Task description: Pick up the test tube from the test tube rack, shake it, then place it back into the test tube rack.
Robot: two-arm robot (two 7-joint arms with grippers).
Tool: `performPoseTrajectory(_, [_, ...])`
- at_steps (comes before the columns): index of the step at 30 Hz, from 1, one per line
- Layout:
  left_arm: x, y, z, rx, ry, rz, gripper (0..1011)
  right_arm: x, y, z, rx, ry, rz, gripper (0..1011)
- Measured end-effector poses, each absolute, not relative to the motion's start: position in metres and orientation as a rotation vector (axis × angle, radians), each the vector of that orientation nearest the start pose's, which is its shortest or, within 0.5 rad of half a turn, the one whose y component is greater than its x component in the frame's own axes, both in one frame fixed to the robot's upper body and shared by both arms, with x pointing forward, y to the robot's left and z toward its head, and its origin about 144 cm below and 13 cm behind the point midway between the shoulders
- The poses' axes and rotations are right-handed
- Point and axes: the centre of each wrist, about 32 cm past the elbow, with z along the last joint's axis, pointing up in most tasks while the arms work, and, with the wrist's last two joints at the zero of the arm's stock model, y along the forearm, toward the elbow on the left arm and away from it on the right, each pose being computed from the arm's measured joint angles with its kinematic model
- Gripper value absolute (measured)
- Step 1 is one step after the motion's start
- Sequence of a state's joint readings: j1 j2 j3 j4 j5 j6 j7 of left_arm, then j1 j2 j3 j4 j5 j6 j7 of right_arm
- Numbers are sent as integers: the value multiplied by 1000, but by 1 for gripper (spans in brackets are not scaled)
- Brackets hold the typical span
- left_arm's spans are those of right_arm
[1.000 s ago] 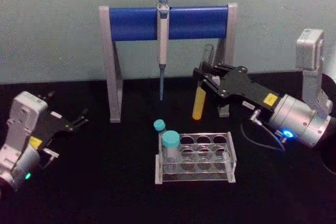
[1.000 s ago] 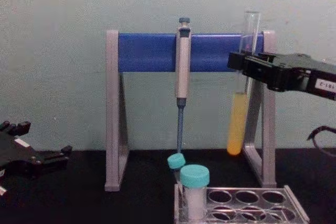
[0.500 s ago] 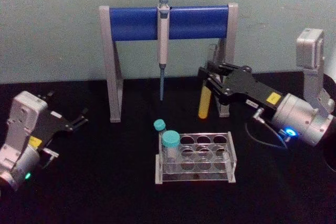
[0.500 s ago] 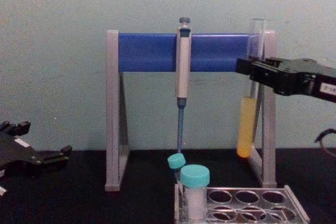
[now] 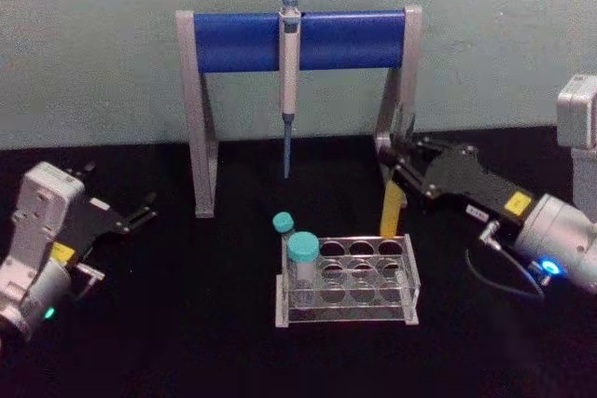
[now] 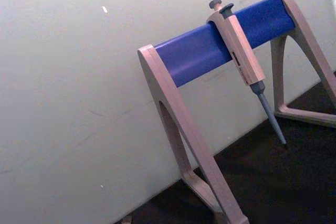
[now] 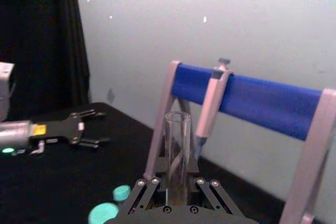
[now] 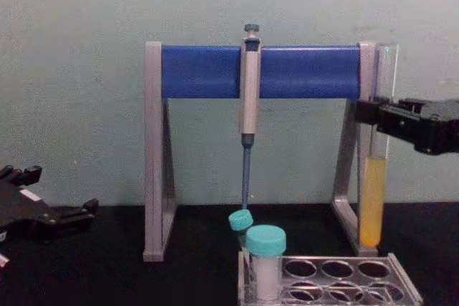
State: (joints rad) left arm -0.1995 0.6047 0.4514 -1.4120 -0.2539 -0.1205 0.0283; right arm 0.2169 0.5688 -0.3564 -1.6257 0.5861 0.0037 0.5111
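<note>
1. Head view: The right hand (image 5: pixel 395 157) is clamped on the upright test tube (image 5: pixel 390 213). Since a second ago, hand and tube have shifted to the robot's right and come down. The tube's bottom now sits at the rear right corner of the test tube rack (image 5: pixel 347 317). The left hand (image 5: pixel 140 214) lies at the left of the black tabletop (image 5: pixel 187 333), fingers apart, position unchanged.
2. Chest view: The tube's bottom hangs just above the rack's top, outside any hole. Count: one test tube, one rack, two teal-capped vials (image 8: pixel 266 263) at the rack's left end, one pipette (image 8: pixel 249 91), one stand (image 8: pixel 201 71) with a blue crossbar.
3. Left wrist view: The pipette hangs from the crossbar in front of a pale wall (image 6: pixel 79 77).
4. Right wrist view: The tube's open mouth rises between the right hand's fingers. A dark curtain (image 7: pixel 37 35) adjoins the wall.
</note>
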Motion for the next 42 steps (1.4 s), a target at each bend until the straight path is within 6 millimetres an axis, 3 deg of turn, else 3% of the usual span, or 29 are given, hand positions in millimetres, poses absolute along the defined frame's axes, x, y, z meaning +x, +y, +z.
performPoseTrajectory(7, [489,310,1140,304,-285,1248,1010,491,-272,1214,25,-11,-658,225])
performPoseTrajectory(20, [489,310,1140,305,-285,1248,1010,524,-250,1208,91,-26,-626,225])
performPoseTrajectory(42, [489,310,1140,304,-285,1248,1010,528,-259,1209,72,-61,-719,225])
